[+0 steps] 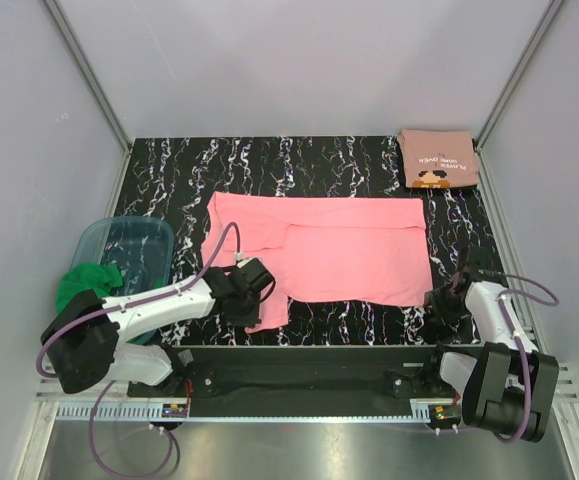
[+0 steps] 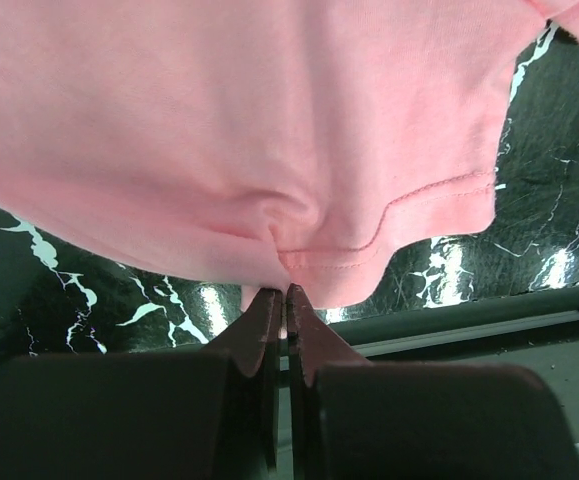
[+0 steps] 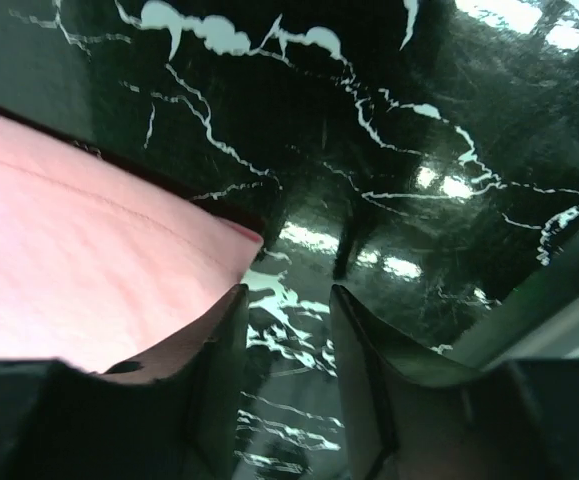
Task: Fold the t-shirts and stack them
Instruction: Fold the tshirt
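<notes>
The pink tee point(image 1: 339, 250) lies flat on the tabletop point(image 1: 164, 175), its long axis running left to right between the arms. The left pincer point(image 2: 285, 292) is pressed together, pinching the near-left hem. The right pincer point(image 3: 289, 295) stands spread. The tee's near-right corner lies just to its left, outside the jaws, so it likely needs to shift left. The salmon tee point(image 1: 438, 160) sits folded well beyond it.

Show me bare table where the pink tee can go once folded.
Bare table runs along the far edge, between the pink tee and the back wall, left of the folded salmon tee. A narrower strip lies right of the pink tee. Crowded: near left, where the left gripper pinches the hem beside the bin.
</notes>
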